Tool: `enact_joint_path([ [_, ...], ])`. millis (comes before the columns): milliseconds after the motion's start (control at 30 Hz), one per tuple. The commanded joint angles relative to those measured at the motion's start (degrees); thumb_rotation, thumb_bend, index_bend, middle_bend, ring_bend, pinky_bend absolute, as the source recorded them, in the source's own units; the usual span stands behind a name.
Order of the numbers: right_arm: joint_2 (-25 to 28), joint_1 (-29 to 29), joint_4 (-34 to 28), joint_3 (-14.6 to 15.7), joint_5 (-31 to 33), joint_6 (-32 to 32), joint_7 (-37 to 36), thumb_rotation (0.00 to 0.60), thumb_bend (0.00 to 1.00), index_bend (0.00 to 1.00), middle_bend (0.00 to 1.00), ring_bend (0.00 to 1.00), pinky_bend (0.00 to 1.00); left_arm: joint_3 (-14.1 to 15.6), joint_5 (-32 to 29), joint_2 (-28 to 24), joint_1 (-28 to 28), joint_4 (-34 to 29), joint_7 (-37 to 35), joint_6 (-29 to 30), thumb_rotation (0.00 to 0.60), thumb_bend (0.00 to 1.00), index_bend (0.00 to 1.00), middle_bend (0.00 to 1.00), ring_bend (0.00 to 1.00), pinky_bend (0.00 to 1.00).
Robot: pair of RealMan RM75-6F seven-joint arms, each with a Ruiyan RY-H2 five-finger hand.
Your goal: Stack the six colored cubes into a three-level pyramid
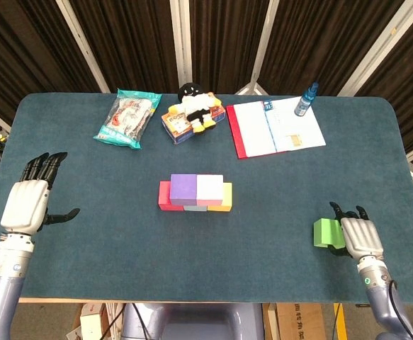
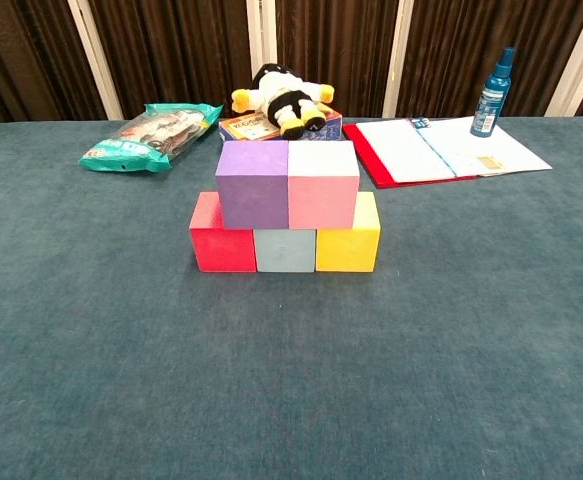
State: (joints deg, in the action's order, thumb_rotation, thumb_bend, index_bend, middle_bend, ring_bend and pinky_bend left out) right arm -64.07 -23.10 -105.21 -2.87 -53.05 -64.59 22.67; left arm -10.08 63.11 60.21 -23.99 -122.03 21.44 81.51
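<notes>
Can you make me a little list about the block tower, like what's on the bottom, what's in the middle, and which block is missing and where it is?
bottom row: red cube, grey-blue cube, yellow cube, side by side
middle row: purple cube and pink cube on top of them
top: nothing yet
missing block: green cube, near the table's front right edge
right hand: starting to close around the green cube
left hand: open, far left, holding nothing
</notes>
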Motion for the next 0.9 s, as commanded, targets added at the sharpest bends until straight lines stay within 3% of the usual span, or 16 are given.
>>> enact_joint_path([
  [33,2.28,-0.45,-2.99,-1.59,-0.19,-1.37,0.45,0.600,0.28,0.00,0.44,0.22,0.00,0.04,0.16,-0.13,0.04,-0.13,-0.09,-0.27,0.600,0.05,0.00,0.06,0.00,0.00],
  [333,10.39,-5.13,-14.32,-8.12,3.27,-2.07,3.76,0.600,0.28,0.00,0.44,0.22,0.00,-0.51,-0.14,-1.03,0.29,-0.30,-1.06,-1.07,0.600,0.05,0.00,0.06,0.00,0.00],
  [367,11.36,-7.72,-16.40,-10.90,3.79,-2.04,5.14,0.600,0.28,0.00,0.44,0.22,0.00,-0.64,-0.40,-1.07,0.29,0.07,-1.10,-1.16,0.600,0.05,0.00,0.06,0.00,0.00],
  [667,11.04,-20.94,-22.61,-17.48,20.74,-0.98,14.64,0.600,0.28,0.00,0.44,0.22,0.00,-1.13,-1.12,-1.42,0.33,0.39,-2.57,-2.45,0.600,0.05,0.00,0.06,0.00,0.00],
  [900,5.86,-35.02,-22.41,-22.45,37.97,-4.89,21.94,0.600,0.28,0.00,0.44,0.22,0.00,-1.48,-2.03,-1.78,0.30,0.90,-3.61,-3.53,0.600,0.05,0.00,0.06,0.00,0.00],
])
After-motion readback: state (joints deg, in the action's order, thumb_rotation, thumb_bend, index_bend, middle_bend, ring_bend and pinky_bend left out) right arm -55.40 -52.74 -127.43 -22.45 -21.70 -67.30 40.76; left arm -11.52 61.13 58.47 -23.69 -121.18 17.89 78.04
